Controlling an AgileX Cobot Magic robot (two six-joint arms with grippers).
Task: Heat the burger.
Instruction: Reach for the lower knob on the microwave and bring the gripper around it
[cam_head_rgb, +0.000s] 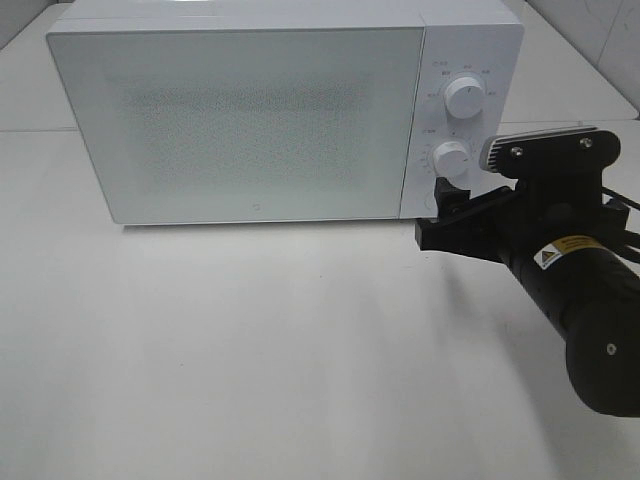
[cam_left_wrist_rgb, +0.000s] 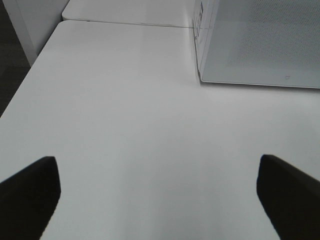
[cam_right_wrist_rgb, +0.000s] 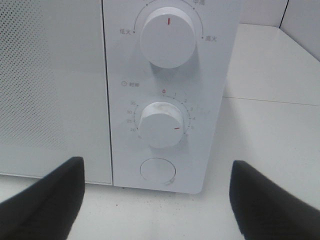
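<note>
A white microwave (cam_head_rgb: 240, 120) stands at the back of the white bench (cam_head_rgb: 250, 350), its door (cam_head_rgb: 235, 125) shut. The door's pane is frosted and dotted, and nothing behind it can be made out. The burger shows in none of the three views, so where it lies cannot be told.

The right claw (cam_right_wrist_rgb: 156, 200) hangs in front of the microwave's control panel, low down near the bench. Its two black fingers (cam_right_wrist_rgb: 47, 197) stand wide apart with nothing between them. In the right wrist view it faces the lower knob (cam_right_wrist_rgb: 161, 125) and a round button (cam_right_wrist_rgb: 157, 171) under it, and it touches neither. The lower knob's red mark points sideways to the small figures on the far side from the door. The red mark of the upper knob (cam_right_wrist_rgb: 167, 37) points straight up.

The left claw (cam_left_wrist_rgb: 160, 200) is out of the high camera's sight. Its own wrist view shows it above bare bench, off the microwave's left front corner, with its fingers (cam_left_wrist_rgb: 30, 197) spread wide — holding nothing.
</note>
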